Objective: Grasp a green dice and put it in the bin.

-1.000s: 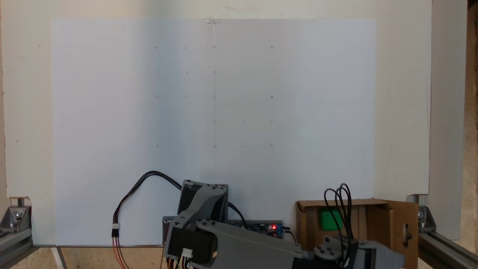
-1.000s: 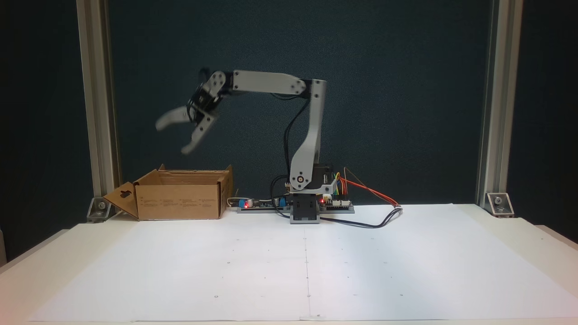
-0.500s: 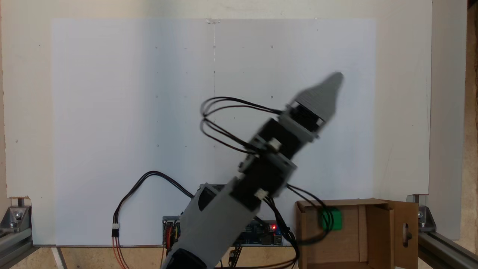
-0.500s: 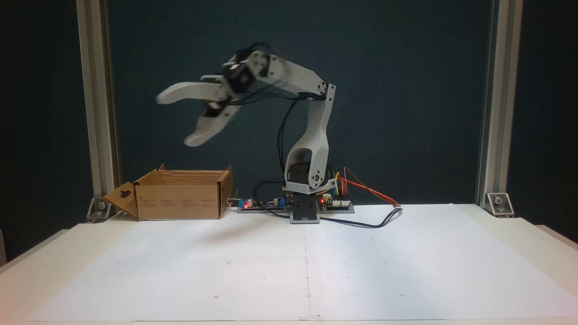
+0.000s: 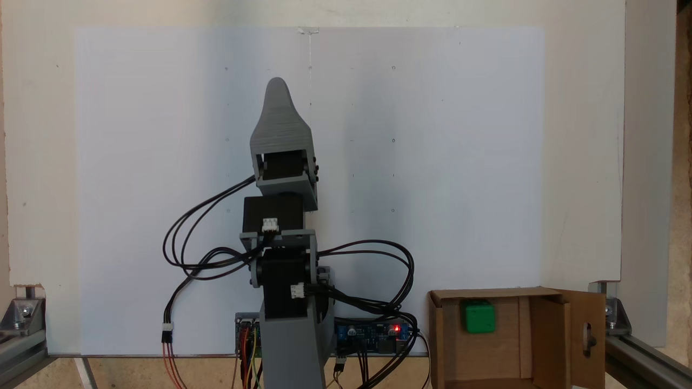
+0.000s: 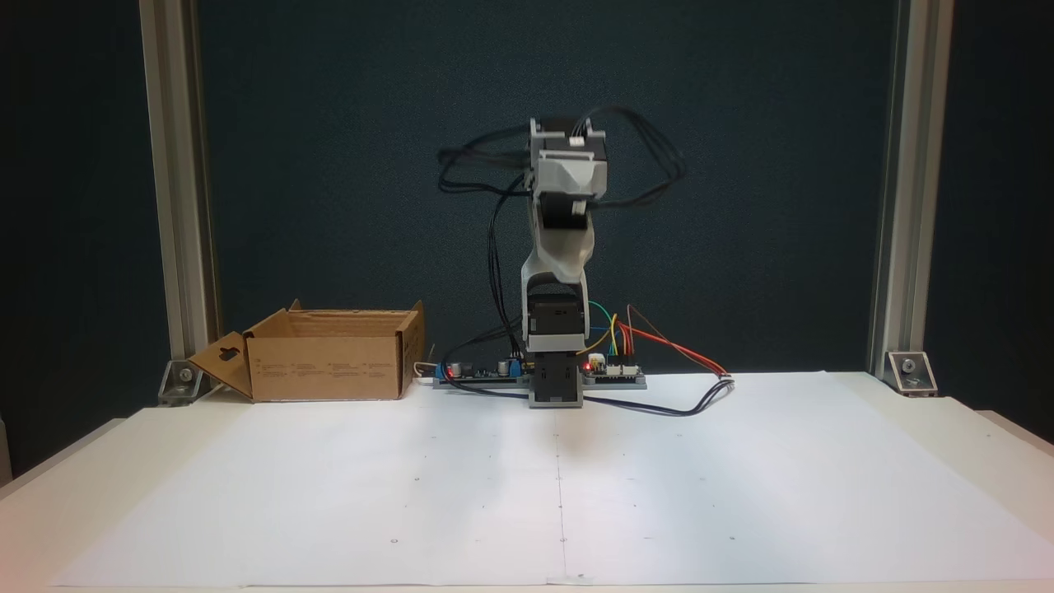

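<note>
Green dice (image 5: 479,316): lies inside the bin, at the lower right of the top-down fixed view, against the box's upper left inner corner; free of the arm.
Bin (image 5: 543,337): brown cardboard box, open on top, flap with a keyhole cutout at its right; in the front fixed view (image 6: 329,362) it sits at the left, on the table's far edge.
Gripper (image 5: 277,89): points toward the upper middle of the top-down frame, well apart from the bin; one grey jaw hides the other, so I cannot tell whether they are apart or together; in the front fixed view (image 6: 568,247) it faces the camera, raised over the base.
Step in hand: the drop looks done; the arm stands centred, clear of the box.
Next move: likely only settling to rest; nothing left to grasp.
Surface: white paper sheet (image 6: 741,478) with faint dot marks and a centre line; pale table beneath.
Room: dark backdrop; aluminium posts (image 6: 893,189) at both sides.
</note>
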`<state>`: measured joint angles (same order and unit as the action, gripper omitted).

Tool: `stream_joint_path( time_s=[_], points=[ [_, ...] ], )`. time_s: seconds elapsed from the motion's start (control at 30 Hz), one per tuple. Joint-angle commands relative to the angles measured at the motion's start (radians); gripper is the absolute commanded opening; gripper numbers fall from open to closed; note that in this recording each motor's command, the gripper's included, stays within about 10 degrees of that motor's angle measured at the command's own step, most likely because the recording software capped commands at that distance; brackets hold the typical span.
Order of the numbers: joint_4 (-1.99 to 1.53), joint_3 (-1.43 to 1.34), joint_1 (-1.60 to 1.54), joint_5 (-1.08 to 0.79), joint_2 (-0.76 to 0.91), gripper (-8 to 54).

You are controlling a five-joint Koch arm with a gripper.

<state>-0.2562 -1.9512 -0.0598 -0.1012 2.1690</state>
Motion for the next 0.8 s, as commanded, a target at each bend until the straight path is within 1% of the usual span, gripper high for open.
stream_joint_path(
  time_s=[0.0,0.3,0.77],
  points=[
    [0.161,-0.025,0.017,0.051,0.054,45.2],
    [0.55,-0.305,0.051,0.048,0.196,45.4],
    [1.109,-0.753,0.14,0.046,0.201,43.9]
  ],
)
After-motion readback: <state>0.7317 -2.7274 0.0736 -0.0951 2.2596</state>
